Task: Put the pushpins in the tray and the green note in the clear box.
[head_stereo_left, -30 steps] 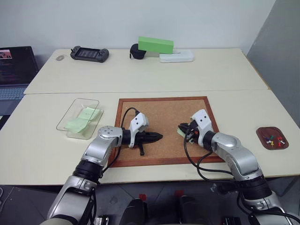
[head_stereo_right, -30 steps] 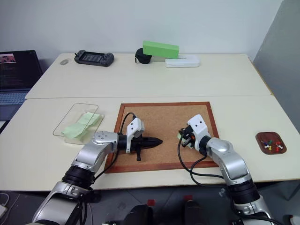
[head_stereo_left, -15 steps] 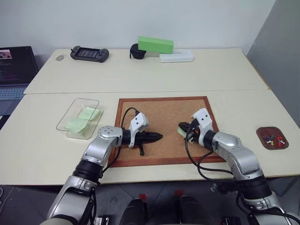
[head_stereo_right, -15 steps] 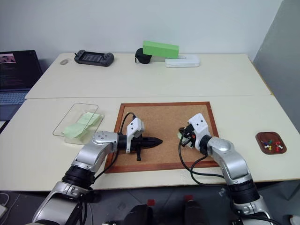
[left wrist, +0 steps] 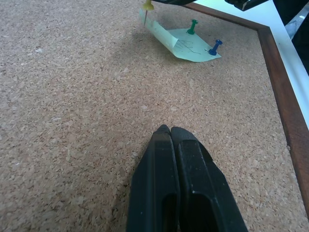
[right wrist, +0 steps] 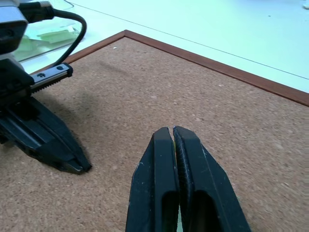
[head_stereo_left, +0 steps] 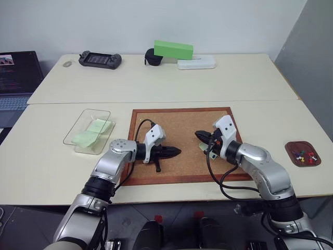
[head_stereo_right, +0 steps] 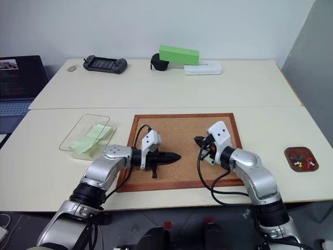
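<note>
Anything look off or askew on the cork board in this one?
Yes: the green note is half lifted. One corner hangs from the yellow pushpin at the tips of the right hand, while a green pushpin and a blue pushpin pin the rest to the cork board.

A: What carries everything?
B: Two cream desks [head_stereo_left: 171,83] pushed together, a seam running across between them.

A: What lies on the near desk?
B: A wood-framed cork board [head_stereo_left: 182,127] at centre; the clear box [head_stereo_left: 87,131] to its left; the tray [head_stereo_left: 302,153] well apart on the right.

A: And the far desk?
B: A black game controller [head_stereo_left: 100,59], a small coin-like disc [head_stereo_left: 66,64], a white flat case [head_stereo_left: 196,63] — and a bright green block [head_stereo_left: 173,50] propped on a black object [head_stereo_left: 151,59].
</note>
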### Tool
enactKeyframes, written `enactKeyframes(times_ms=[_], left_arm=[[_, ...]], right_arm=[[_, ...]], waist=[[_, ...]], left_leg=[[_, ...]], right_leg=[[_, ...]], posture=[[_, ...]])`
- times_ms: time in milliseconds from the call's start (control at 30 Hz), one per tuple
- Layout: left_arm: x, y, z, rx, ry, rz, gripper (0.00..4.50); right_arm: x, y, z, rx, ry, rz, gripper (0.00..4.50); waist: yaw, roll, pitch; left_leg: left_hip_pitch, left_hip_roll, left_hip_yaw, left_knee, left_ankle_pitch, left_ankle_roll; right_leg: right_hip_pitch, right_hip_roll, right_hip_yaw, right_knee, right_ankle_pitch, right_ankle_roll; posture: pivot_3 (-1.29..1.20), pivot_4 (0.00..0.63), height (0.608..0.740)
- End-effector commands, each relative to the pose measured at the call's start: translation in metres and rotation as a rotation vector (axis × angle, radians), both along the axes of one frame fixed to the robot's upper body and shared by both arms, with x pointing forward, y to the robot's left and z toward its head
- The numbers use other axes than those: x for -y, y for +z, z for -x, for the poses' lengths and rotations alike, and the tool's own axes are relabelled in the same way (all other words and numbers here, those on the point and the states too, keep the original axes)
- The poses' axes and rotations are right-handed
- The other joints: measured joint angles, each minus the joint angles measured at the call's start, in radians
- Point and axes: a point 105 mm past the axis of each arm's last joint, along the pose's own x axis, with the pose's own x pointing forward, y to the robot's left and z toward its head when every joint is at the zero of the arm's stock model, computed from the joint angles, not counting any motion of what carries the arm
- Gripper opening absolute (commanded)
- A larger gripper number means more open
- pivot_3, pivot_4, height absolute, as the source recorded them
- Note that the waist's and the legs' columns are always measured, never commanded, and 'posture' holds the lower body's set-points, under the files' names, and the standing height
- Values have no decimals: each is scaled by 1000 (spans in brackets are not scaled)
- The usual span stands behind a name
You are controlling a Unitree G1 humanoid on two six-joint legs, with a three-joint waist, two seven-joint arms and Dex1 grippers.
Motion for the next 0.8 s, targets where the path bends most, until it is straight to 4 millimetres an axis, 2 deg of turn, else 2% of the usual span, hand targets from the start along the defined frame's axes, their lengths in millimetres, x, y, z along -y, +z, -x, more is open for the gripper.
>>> enactKeyframes(times_ms=[33,133,300,400,567,800], left_arm=[[1,2,0,2,-5,-6,0],[1,1,2,-3,-11,-8,0],[-3,-1,3,-13,-18,-20,0],[-4,-3,4,-16,-22,-23,0],[-6,-3,4,-20,-28,-28,0],[-6,-4,5,-21,-42,-37,0]], right_arm=[[23,39,9,118,-70,-42,41],[41,46,17,128,-132,-22,41],[109,49,37,104,-373,61,41],[154,38,45,74,-535,135,41],[225,31,58,59,-818,200,41],[261,15,63,-7,-985,154,41]], waist=[[1,0,0],[1,0,0],[7,0,0],[4,0,0],[1,1,0],[-1,1,-1]], left_leg=[[0,0,0,0,0,0],[-1,0,0,0,0,0],[-2,0,-2,0,0,0],[-1,-1,0,0,0,0],[0,-1,1,0,0,0],[1,-1,2,-1,0,0]], right_leg=[[0,0,0,0,0,0],[0,-1,0,0,0,0],[0,-1,-1,-1,0,0],[1,-2,1,-1,0,0],[2,0,1,-1,0,0],[2,1,1,-1,0,0]], posture=[[0,150,740],[0,150,740],[0,150,740],[0,150,740],[0,150,740],[0,150,740]])
